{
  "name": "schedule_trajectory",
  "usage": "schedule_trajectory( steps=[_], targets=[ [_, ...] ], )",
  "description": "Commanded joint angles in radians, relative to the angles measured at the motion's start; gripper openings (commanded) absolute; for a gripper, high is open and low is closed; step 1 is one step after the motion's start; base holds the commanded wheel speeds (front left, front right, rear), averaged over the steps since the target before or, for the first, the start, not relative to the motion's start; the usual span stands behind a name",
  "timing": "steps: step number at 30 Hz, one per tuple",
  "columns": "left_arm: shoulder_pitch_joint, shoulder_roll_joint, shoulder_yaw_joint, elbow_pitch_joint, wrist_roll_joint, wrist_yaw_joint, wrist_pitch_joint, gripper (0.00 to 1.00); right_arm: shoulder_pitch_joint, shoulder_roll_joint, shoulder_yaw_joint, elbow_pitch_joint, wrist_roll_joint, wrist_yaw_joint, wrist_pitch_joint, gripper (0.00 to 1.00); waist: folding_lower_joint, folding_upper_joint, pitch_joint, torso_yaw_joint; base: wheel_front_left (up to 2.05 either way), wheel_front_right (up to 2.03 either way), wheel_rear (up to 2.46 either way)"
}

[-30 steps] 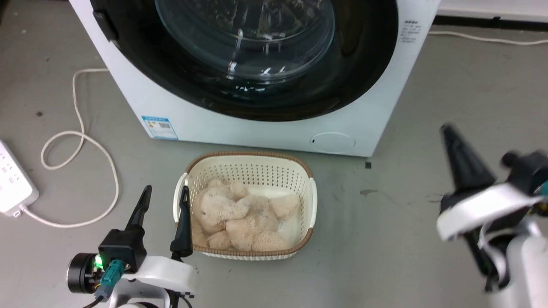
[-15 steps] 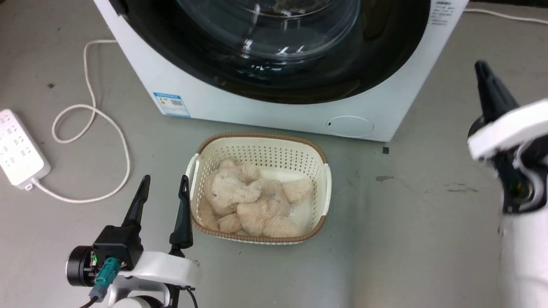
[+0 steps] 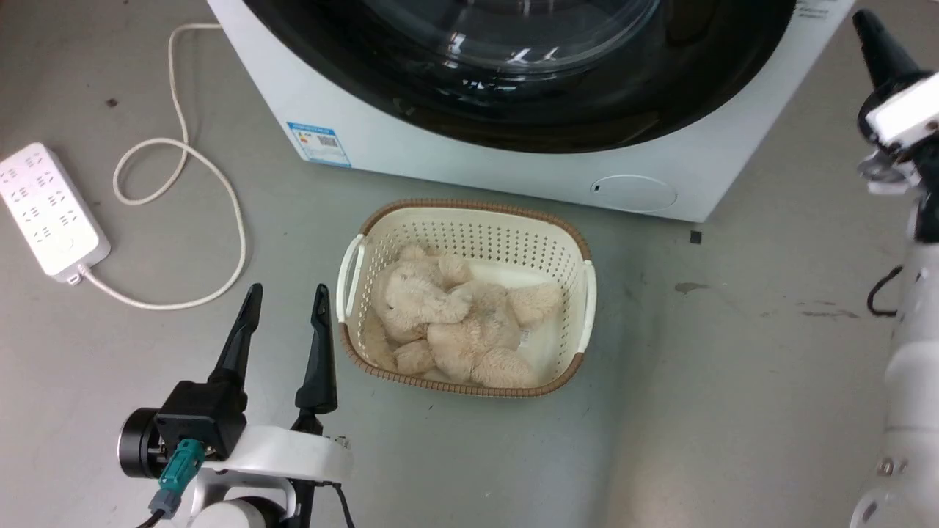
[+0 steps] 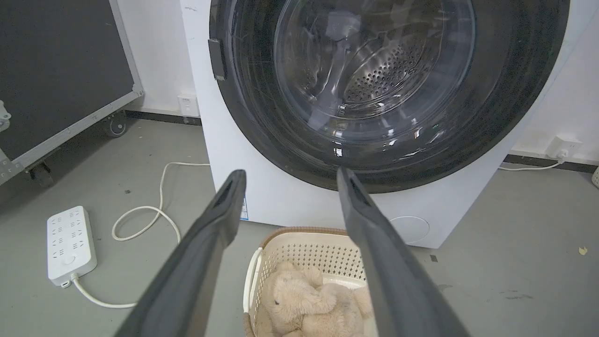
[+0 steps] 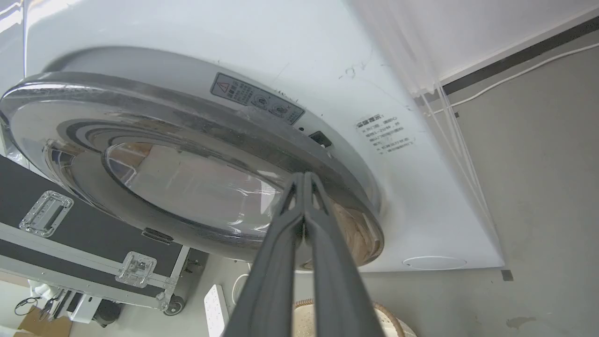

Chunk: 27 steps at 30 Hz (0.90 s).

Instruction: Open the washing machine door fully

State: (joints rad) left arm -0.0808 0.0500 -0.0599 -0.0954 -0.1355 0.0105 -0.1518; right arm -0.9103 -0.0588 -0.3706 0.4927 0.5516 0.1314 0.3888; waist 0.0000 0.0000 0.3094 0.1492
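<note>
Seeing the washing machine door (image 4: 388, 93) glossy black with a clear glass bowl centre, ajar, standing off the washer (image 4: 290, 201). Our right gripper (image 5: 303, 175) has its fingers pressed together, empty, tips clear of the door's rim. Our left gripper (image 3: 287, 291) is spread and empty, the door beyond its tips. Since 0.5 s ago our right gripper has moved level, and the head view shifted too.

Looks like a lab or test room, not a home laundry. Bare grey floor (image 3: 733, 367), washer (image 4: 290, 201) standing free before a white wall (image 4: 154, 56), black wheeled flight case (image 4: 61, 70) with metal latches (image 5: 136, 268) beside it. Power strip (image 3: 51, 209) and loose cable (image 3: 242, 249) lie on the floor; wall socket (image 4: 560, 146) low down.
</note>
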Motion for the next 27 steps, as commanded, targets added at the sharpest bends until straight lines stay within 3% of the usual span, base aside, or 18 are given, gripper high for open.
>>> schedule_trajectory(
  steps=[1, 15, 27],
  targets=[
    [-0.017, 0.0, -0.006, -0.008, -0.009, 0.005, -0.011, 1.0, -0.058, -0.005, -0.026, 0.038, 0.018, 0.0, 0.017, 0.0, 0.0, 0.0, 0.013, 0.01, 0.0, 0.0, 0.0],
    [-0.044, 0.0, -0.026, -0.029, -0.041, 0.013, -0.041, 1.0, -0.354, -0.095, -0.192, 0.334, 0.029, 0.0, 0.169, 0.0, 0.0, 0.0, 0.088, 0.062, 0.0, 0.0, 0.0],
    [-0.073, 0.0, -0.043, -0.047, -0.068, 0.021, -0.066, 1.0, -0.586, -0.136, -0.296, 0.549, 0.051, -0.001, 0.267, 0.0, 0.0, 0.0, 0.159, 0.084, 0.0, 0.0, 0.0]
  ],
)
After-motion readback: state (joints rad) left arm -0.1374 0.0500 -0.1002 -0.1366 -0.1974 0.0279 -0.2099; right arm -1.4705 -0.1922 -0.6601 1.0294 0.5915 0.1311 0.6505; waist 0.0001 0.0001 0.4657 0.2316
